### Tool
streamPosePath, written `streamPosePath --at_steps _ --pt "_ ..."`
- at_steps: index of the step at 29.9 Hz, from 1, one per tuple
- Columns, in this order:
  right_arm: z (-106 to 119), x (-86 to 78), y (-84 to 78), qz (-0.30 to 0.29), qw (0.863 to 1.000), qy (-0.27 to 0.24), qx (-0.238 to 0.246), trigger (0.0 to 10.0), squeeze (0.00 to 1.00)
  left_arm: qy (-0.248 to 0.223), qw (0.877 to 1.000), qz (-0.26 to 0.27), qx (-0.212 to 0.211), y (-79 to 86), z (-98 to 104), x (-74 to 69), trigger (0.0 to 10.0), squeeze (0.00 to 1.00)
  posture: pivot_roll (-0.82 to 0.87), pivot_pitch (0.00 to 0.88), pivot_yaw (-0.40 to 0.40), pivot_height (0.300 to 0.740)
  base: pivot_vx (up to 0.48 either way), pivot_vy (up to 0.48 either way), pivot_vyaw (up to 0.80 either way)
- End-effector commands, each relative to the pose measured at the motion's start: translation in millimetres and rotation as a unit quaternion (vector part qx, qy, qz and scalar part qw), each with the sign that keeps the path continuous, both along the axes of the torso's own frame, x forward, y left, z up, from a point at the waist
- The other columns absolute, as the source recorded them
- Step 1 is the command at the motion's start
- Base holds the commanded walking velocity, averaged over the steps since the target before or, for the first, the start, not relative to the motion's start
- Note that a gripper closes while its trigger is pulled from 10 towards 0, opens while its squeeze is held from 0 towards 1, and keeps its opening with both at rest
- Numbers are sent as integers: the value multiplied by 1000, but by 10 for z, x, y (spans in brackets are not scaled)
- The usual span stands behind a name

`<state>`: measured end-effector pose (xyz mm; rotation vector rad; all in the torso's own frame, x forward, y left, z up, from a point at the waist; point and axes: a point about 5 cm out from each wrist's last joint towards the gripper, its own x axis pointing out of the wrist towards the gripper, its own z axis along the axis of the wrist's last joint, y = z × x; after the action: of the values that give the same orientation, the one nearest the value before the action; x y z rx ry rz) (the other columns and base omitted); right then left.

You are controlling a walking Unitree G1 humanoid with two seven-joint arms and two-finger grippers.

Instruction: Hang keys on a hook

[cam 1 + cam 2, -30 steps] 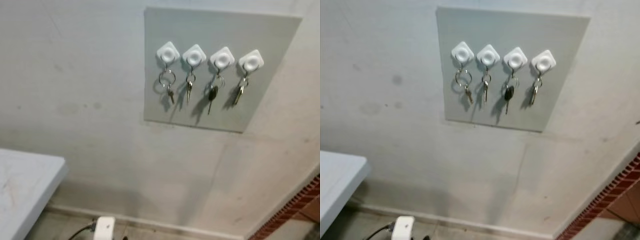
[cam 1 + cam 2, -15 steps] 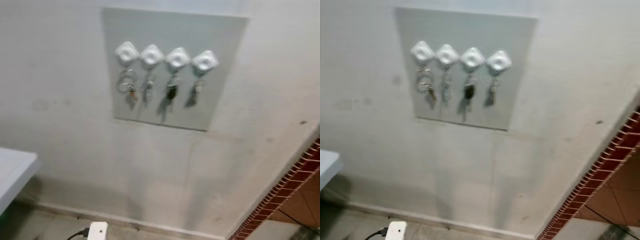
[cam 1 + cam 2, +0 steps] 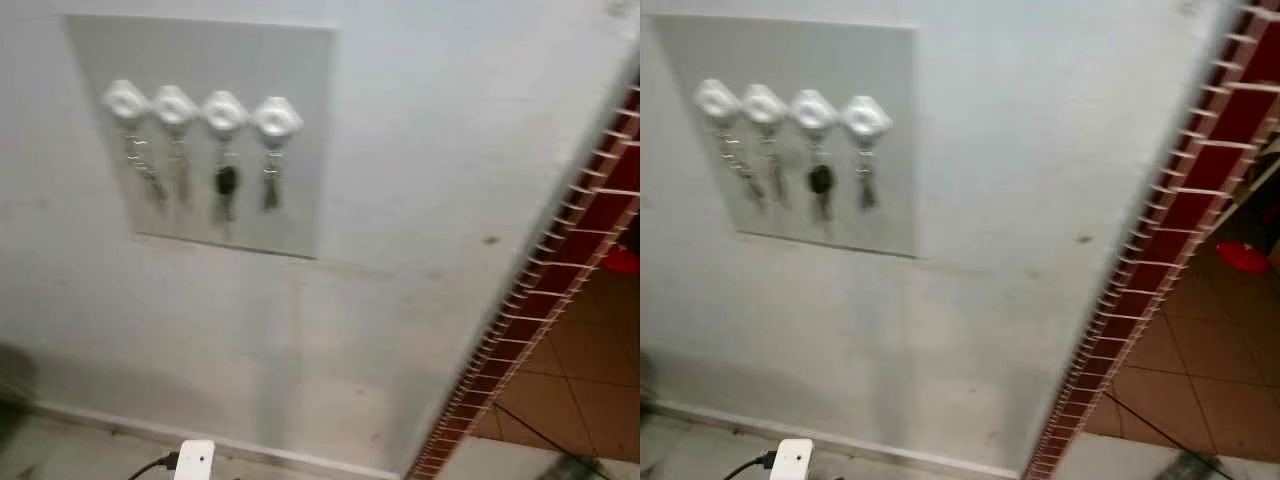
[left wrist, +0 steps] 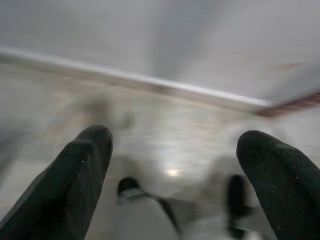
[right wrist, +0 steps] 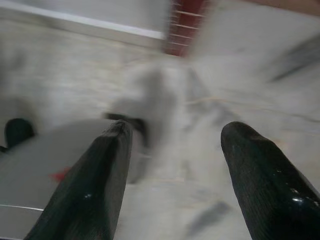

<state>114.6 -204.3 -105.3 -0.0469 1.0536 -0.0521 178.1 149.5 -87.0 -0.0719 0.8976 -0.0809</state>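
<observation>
While blur softens the head camera's left eye view, seen against a pale wall (image 3: 420, 150): a grey panel (image 3: 300, 120) carrying four white hooks (image 3: 277, 117) in a row, a set of keys (image 3: 271, 186) hanging from each, the third set from the left with a dark head. Right of the panel, a slanting edge of red brick (image 3: 520, 320), and beyond it a brown tiled floor (image 3: 570, 370). Low at the wall's foot, a white plug block (image 3: 194, 462) with a dark cable.

Right eye view, same scene set a little further left: panel, hooks and hanging keys at upper left; brick edge running from upper right down to the bottom; a red object (image 3: 1243, 256) on the tiles past it, too blurred to identify.

Left wrist view, heavily smeared: left gripper (image 4: 175, 165) pointed down at a pale floor (image 4: 165, 125), its two black fingers (image 4: 75, 185) spread wide apart, nothing between them and nothing touched. Pale skirting strip (image 4: 150, 82) where floor meets wall; blurred grey and dark shapes low between the fingertips, not identifiable.

Right wrist view, also smeared: right gripper (image 5: 175, 160) likewise aimed at the floor, black fingers (image 5: 260, 175) held well apart, empty, in contact with nothing. Bit of red brick at the far edge of the floor; pale rounded shape beside one finger, unclear.
</observation>
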Motion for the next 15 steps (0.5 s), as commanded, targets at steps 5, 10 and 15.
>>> streamPosePath --at_steps 5,10,15 --pt "0 25 45 -2 1000 -3 5 10000 0 1 1000 2 22 133 1 -7 10000 0 -24 0 -9 740 0 -377 0" --pt "-3 14 38 -2 1000 0 4 10000 0 1 1000 15 12 129 1 -8 10000 0 -23 0 -11 740 0 -110 0" --pt "-7 2 37 -3 1000 2 4 10000 0 2 1000 12 15 132 1 -8 10000 0 -23 0 -11 740 0 0 0"
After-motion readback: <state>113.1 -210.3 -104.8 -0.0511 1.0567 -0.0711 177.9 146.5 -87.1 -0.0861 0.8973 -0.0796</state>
